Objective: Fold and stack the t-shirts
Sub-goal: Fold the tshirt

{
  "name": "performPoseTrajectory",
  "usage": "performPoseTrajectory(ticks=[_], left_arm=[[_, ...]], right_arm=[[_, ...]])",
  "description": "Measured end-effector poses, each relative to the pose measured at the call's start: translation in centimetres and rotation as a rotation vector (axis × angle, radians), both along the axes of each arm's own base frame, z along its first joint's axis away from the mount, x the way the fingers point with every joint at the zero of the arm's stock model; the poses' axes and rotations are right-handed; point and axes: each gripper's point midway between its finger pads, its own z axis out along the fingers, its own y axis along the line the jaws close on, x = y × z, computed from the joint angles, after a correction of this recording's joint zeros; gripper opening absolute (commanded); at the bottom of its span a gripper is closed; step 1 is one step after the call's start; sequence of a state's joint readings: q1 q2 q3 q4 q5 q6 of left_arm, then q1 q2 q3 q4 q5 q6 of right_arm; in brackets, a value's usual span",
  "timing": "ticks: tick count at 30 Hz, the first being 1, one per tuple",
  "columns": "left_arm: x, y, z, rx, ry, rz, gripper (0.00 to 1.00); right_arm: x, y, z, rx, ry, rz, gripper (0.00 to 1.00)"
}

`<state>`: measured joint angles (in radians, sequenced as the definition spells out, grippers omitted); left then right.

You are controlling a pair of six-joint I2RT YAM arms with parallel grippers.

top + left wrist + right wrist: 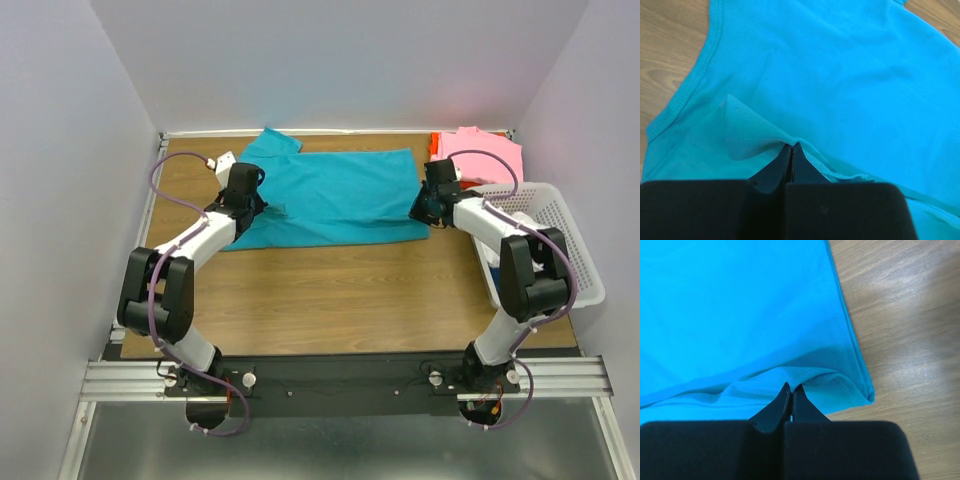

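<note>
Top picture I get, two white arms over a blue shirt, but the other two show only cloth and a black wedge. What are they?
The top picture looks down on two robot arms bolted to a wooden table. The other two come from cameras on their wrists; each black wedge is that arm's two fingers. The left gripper and right gripper are both shut, each pinching one end of a teal t-shirt. A pink t-shirt lies at the back right, a white lattice basket near it.
</note>
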<state>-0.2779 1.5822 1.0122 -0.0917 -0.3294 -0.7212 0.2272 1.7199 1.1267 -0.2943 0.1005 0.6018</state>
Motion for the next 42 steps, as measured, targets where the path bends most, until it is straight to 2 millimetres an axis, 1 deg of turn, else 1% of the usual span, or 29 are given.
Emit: performPoseTrajectory(ticks=[3, 5, 6, 8, 9, 10, 11, 12, 13, 14, 15, 17, 20, 22, 24, 26, 27, 31, 35, 39, 42], left_arm=[[0.5, 0.4, -0.8, 0.007, 0.020, 0.004, 0.00], [0.9, 0.4, -1.2, 0.011, 0.027, 0.003, 0.00], [1.1, 0.3, -1.3, 0.013, 0.032, -0.001, 0.01], [1.4, 0.2, -1.8, 0.017, 0.043, -0.007, 0.21], [1.7, 0.2, -2.0, 0.021, 0.048, -0.010, 0.38], [1.9, 0.2, -2.2, 0.018, 0.050, -0.010, 0.49], [2.2, 0.2, -2.4, 0.017, 0.053, -0.008, 0.61], [2.5, 0.3, -2.5, 0.027, 0.057, -0.010, 0.82], [2.8, 0.3, -2.5, 0.021, 0.055, -0.004, 0.97], [3.0, 0.5, -2.6, 0.027, 0.057, -0.003, 0.98], [3.3, 0.7, -2.4, 0.024, 0.057, 0.003, 0.98], [4.0, 1.0, -1.5, 0.021, 0.038, 0.011, 0.98], [4.7, 1.1, 0.1, 0.008, -0.004, 0.016, 0.98], [4.4, 1.1, 0.8, -0.003, -0.021, 0.011, 0.98], [3.7, 0.9, 1.1, -0.015, -0.028, -0.003, 0.98], [3.0, 0.5, 1.0, -0.035, -0.031, -0.028, 0.98], [2.7, 0.3, 0.8, -0.044, -0.026, -0.041, 0.98], [1.9, -1.0, -0.7, -0.087, 0.003, -0.107, 0.98], [2.2, -1.9, -2.4, -0.110, 0.035, -0.142, 0.98], [2.8, -2.3, -4.5, -0.113, 0.075, -0.152, 0.98], [3.3, -2.5, -5.8, -0.114, 0.101, -0.156, 0.98]], right_arm=[[0.1, -0.3, -0.4, -0.013, 0.007, -0.010, 0.05], [0.3, -0.4, -0.7, -0.021, 0.013, -0.016, 0.08], [0.5, -0.5, -0.7, -0.024, 0.013, -0.019, 0.09], [0.9, -0.6, -1.0, -0.034, 0.016, -0.026, 0.13], [1.1, -0.7, -1.2, -0.040, 0.017, -0.029, 0.15], [1.2, -0.7, -1.2, -0.045, 0.018, -0.033, 0.19], [1.5, -0.9, -1.4, -0.056, 0.019, -0.040, 0.26], [1.8, -1.2, -1.3, -0.068, 0.016, -0.051, 0.46], [2.0, -1.4, -1.3, -0.077, 0.013, -0.053, 0.60], [2.3, -1.5, -1.1, -0.083, 0.008, -0.057, 0.89], [2.6, -1.7, -0.8, -0.094, 0.000, -0.060, 1.00], [3.2, -2.1, -0.1, -0.110, -0.022, -0.066, 1.00], [3.2, -2.2, 0.9, -0.112, -0.041, -0.066, 1.00], [3.0, -2.1, 1.6, -0.104, -0.055, -0.054, 1.00], [2.4, -1.6, 2.4, -0.078, -0.069, -0.021, 1.00], [1.7, -0.8, 3.0, -0.047, -0.079, 0.028, 1.00], [1.3, -0.3, 3.0, -0.029, -0.075, 0.056, 1.00], [0.2, 2.1, 1.8, 0.029, -0.041, 0.170, 1.00], [-0.2, 4.1, 0.1, 0.050, -0.002, 0.242, 1.00], [0.6, 4.7, -2.1, 0.047, 0.041, 0.255, 1.00], [1.0, 4.8, -3.1, 0.044, 0.058, 0.253, 1.00]])
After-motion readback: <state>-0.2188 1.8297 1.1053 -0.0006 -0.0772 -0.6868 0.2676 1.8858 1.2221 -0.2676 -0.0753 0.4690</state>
